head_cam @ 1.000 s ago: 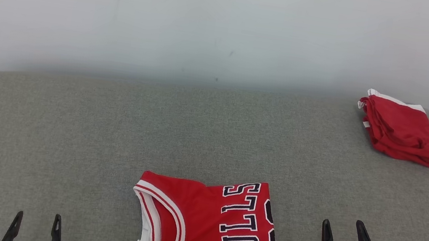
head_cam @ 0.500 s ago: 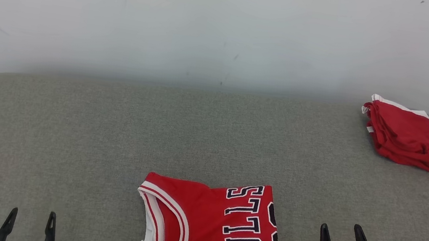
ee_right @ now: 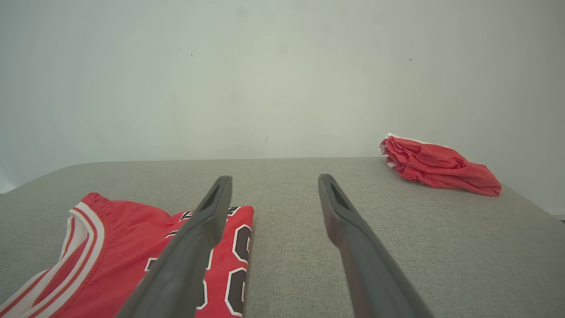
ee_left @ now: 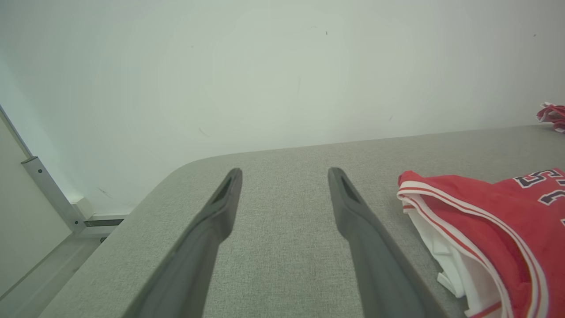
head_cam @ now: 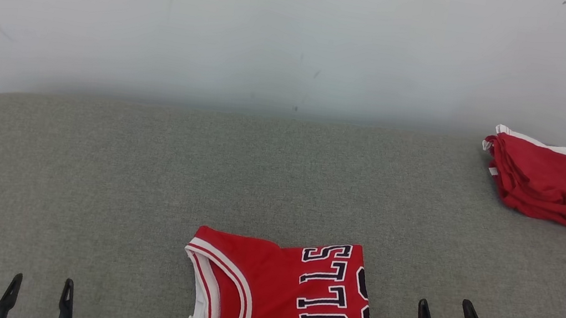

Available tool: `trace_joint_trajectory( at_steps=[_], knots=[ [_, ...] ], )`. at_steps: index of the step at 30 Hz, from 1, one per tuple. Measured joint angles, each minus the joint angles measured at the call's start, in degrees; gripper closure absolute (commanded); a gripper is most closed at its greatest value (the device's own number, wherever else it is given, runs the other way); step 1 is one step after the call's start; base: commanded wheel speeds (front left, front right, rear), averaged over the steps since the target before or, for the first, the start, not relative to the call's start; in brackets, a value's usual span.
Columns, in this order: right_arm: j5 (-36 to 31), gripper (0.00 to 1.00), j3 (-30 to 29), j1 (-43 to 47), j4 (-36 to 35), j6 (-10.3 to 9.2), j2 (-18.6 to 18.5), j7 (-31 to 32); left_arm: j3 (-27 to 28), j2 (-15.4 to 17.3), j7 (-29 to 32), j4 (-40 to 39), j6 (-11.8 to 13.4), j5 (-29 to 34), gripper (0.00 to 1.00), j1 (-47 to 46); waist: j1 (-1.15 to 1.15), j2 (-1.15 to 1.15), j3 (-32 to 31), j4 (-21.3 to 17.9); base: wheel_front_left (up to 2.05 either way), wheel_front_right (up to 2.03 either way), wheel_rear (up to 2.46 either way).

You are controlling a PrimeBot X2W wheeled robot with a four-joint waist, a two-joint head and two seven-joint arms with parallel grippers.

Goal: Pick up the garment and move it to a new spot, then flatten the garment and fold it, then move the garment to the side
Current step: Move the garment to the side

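Observation:
A folded red jersey with black and white BULLS lettering, the garment (head_cam: 284,299), lies flat at the near middle of the grey padded table (head_cam: 203,169). It also shows as the garment (ee_left: 494,221) and the garment (ee_right: 119,238) in the wrist views. My left gripper (head_cam: 40,281) hovers open at the lower left, well clear of the jersey, as the left gripper (ee_left: 284,174) confirms. To the jersey's right, my right gripper (head_cam: 445,305) is open and holds nothing; the right gripper (ee_right: 273,182) points past the jersey's right edge.
A second folded red garment with white trim (head_cam: 541,178) lies at the table's far right corner, also seen as the red pile (ee_right: 437,165). A pale wall (head_cam: 280,29) rises behind the table. The table's rounded left edge drops to the floor (ee_left: 39,274).
The whole head view has shifted slightly, so the camera moved. My right gripper has sunk a little lower in the view. The jersey and the far red pile lie as before.

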Motion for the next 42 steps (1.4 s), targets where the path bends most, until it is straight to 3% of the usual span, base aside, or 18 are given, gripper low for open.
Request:
trace_joint_trajectory(
  at_steps=[42],
  knots=[
    [-0.5,0.00,0.5,-0.2,1.5,0.00,0.0,0.0,-1.2,-0.4,0.0,-0.7,1.8,-1.1,0.00,1.2,0.00,0.00,-0.2,0.1,0.00,0.00,0.00]
  ],
)
